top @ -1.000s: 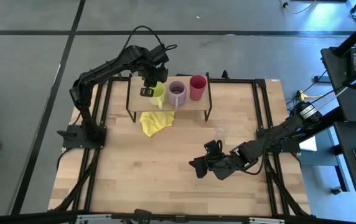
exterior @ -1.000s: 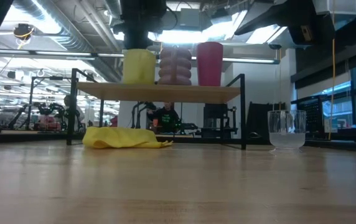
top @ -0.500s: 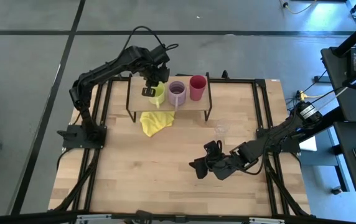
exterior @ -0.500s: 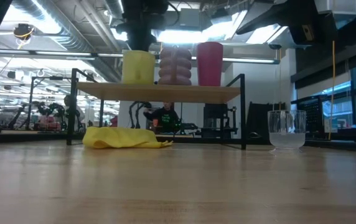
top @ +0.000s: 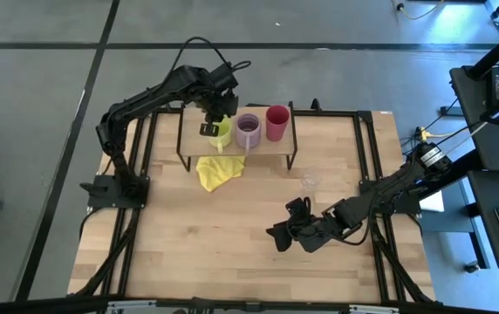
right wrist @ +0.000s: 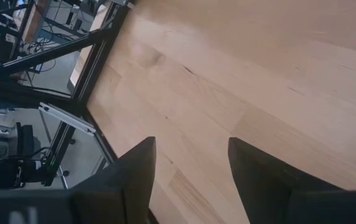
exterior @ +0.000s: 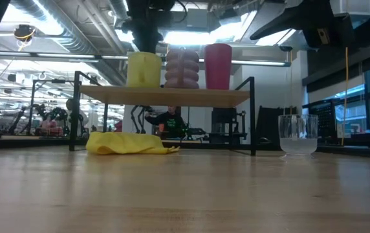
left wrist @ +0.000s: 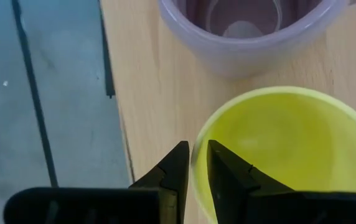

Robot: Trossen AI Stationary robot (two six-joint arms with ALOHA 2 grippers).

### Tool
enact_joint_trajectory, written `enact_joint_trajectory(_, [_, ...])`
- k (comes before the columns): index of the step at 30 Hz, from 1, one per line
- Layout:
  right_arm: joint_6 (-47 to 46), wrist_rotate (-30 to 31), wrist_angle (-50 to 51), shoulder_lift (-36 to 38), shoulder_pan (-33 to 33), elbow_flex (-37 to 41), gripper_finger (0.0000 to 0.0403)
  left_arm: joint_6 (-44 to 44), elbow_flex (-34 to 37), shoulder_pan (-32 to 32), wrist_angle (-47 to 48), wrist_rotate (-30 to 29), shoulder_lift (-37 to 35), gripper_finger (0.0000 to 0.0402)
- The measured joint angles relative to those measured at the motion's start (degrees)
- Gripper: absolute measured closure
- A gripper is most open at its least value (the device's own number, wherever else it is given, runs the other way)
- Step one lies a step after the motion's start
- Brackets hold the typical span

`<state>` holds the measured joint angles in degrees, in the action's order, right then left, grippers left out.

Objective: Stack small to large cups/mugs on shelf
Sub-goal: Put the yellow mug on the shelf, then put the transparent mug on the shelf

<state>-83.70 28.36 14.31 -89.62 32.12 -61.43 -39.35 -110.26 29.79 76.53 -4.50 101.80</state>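
On the shelf (top: 281, 146) three vessels stand in a row. From the table's left they are the lime-yellow mug (top: 222, 135), the lilac mug (top: 248, 131) and the red cup (top: 276, 122). In the low view their bases rest on the shelf board (exterior: 172, 97). My left gripper (top: 208, 128) is over the lime-yellow mug (left wrist: 290, 149), shut on its rim. The tiny clear glass (top: 310, 181) stands on the tabletop to the right of the shelf. My right gripper (top: 277, 237) hovers open over the near right of the table, touching nothing. My left gripper (left wrist: 193, 146) pinches the lime-yellow mug's rim (left wrist: 198, 142) on its far side. One finger (left wrist: 224, 171) is inside the mug and one (left wrist: 177, 168) outside. The fingers come from above, pointing down. The mug (exterior: 143, 69) stands upright, its base on the shelf board.
A yellow cloth (top: 217, 170) lies crumpled on the table in front of the shelf's left half. The clear glass (exterior: 297, 134) stands alone on the right. The middle and near left of the tabletop (top: 188, 235) hold nothing. A person shows in the room beyond.
My left arm's wrist has shifted a little above the lime-yellow mug, still shut on its rim. The mug stays upright on the shelf's left end. My right arm has kept still.
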Motion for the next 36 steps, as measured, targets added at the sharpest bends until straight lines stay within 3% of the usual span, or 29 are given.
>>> enact_joint_trajectory(9, [0.0, -0.1, -0.2, 0.0, -0.1, 0.0, 0.02, 1.5, -1.8, -0.7, -0.2, -0.9, -2.1, 0.035])
enact_joint_trajectory(15, [5.3, 2.4, -2.6, 2.6, -1.4, 0.0, 0.02, 7.6, -11.1, -2.9, 0.1, 1.4, -2.2, 0.035])
enact_joint_trajectory(17, [10.9, 4.0, -5.3, 5.4, -3.1, 0.0, 0.02, 11.7, -15.6, -4.1, 0.0, 8.5, -2.2, 0.035])
enact_joint_trajectory(21, [21.3, 4.5, -5.3, 12.8, -7.6, 0.0, 0.02, 20.3, -22.7, -6.6, -1.7, 32.6, -2.4, 0.035])
enact_joint_trajectory(23, [25.3, 4.6, -2.9, 16.8, -9.7, 0.0, 0.02, 22.9, -23.2, -9.3, -2.7, 38.8, -2.5, 0.035])
enact_joint_trajectory(26, [27.6, 4.7, 6.0, 22.8, -12.6, 0.0, 0.0201, 25.3, -23.0, -15.2, 1.0, 34.1, -2.1, 0.035])
enact_joint_trajectory(29, [22.6, 3.9, 22.8, 27.7, -16.0, 0.0, 0.0207, 26.4, -19.4, -22.6, 3.6, 28.1, -2.4, 0.035])
enact_joint_trajectory(33, [11.2, -2.8, 42.6, 30.7, -19.8, 0.0, 0.0218, 33.2, -11.0, -32.5, -2.6, 27.3, -2.0, 0.035])
enact_joint_trajectory(36, [6.1, -6.4, 49.9, 30.9, -20.9, 0.0, 0.0226, 37.8, -4.5, -38.7, -11.1, 23.7, -2.2, 0.035])
